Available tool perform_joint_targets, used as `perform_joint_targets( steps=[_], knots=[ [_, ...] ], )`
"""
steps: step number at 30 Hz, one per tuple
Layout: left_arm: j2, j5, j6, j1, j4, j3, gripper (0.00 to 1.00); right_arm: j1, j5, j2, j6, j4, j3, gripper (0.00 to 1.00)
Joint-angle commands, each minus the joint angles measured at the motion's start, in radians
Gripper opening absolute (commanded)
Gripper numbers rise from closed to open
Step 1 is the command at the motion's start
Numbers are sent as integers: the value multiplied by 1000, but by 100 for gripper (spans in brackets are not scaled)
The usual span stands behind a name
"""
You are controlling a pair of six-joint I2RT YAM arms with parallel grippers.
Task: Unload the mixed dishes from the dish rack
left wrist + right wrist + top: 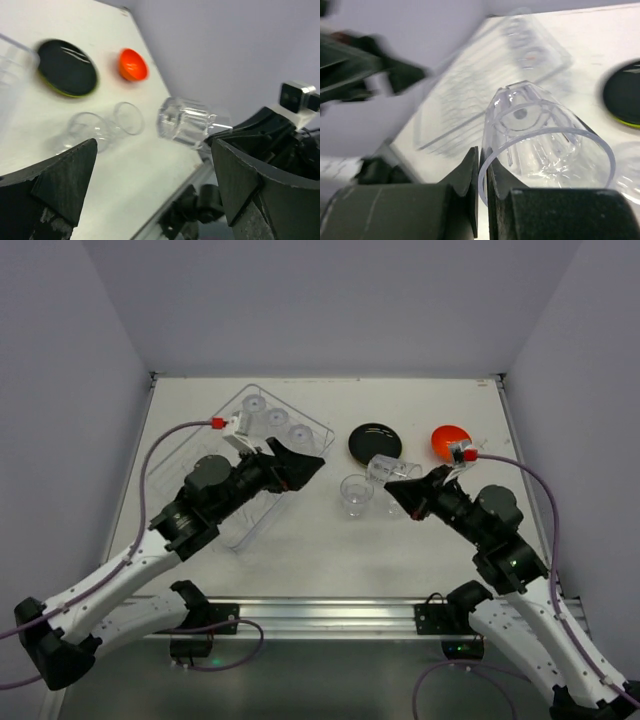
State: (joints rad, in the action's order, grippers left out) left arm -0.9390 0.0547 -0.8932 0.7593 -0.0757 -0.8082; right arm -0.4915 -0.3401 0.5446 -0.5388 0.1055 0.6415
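Note:
The dish rack [245, 530] lies at the left of the table with three clear cups [277, 418] in its far end. My left gripper [315, 464] hovers open at the rack's right edge, with nothing between its fingers [75, 170]. My right gripper [393, 486] is shut on the rim of a clear cup [384, 470], which is lifted and tilted on its side [540, 130]. Another clear cup [356, 492] stands on the table beside it; the left wrist view shows two cups there [90, 131] [129, 118]. The black plate [375, 442] lies on a lime-green plate whose rim shows [60, 91]. The orange-red bowl [448, 440] sits to the right.
Grey walls enclose the table on three sides. The metal rail [330, 615] with both arm bases runs along the near edge. A purple cable [165, 440] loops over the rack's left side.

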Motion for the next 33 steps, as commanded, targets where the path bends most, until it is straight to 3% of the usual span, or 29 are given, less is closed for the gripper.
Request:
perform_joint_targets(
  steps=[1, 2, 5, 8, 13, 17, 27, 33],
  knots=[
    [123, -392, 213, -3, 480, -117, 100, 11, 525, 18, 82, 438, 144, 0],
    [140, -448, 230, -3, 566, -126, 100, 16, 641, 50, 83, 482, 182, 0],
    [167, -499, 313, -5, 698, -155, 100, 82, 728, 162, 97, 609, 251, 0],
    [158, -565, 375, -5, 780, -140, 100, 232, 665, 276, 140, 668, 303, 0],
    [195, -607, 389, -5, 740, -17, 100, 373, 653, 517, 175, 694, 357, 0],
    [212, -599, 418, -5, 699, -8, 100, 384, 613, 688, 188, 707, 409, 0],
    [255, -599, 430, -5, 692, 18, 100, 386, 492, 836, 178, 596, 397, 0],
    [258, -602, 428, -3, 692, 21, 100, 384, 504, 919, 178, 569, 402, 0]
  ],
)
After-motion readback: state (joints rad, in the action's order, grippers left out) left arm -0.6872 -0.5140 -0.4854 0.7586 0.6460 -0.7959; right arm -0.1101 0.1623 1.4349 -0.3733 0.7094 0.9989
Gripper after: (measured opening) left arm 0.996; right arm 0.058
